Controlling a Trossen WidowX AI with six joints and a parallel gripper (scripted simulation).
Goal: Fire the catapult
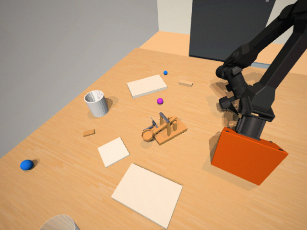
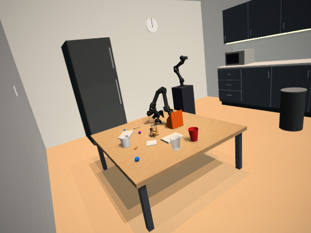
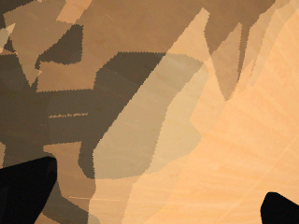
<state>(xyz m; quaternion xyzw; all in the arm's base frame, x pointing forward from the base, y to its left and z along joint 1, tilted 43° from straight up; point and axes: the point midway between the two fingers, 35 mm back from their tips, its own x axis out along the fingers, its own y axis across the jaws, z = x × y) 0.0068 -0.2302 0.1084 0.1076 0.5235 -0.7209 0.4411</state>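
The wooden catapult stands mid-table with its spoon end toward the front left. The white mug stands upright to its left. A purple ball lies just behind the catapult. A small blue ball lies farther back, and a larger blue ball lies near the front left edge. My gripper is open and empty. It points down at bare, shadowed table right of the catapult, beside the arm's base.
The orange base block carries the arm. Three white slabs lie flat around the catapult. Two small wooden blocks lie nearby. A red cup and a clear cup stand toward the front.
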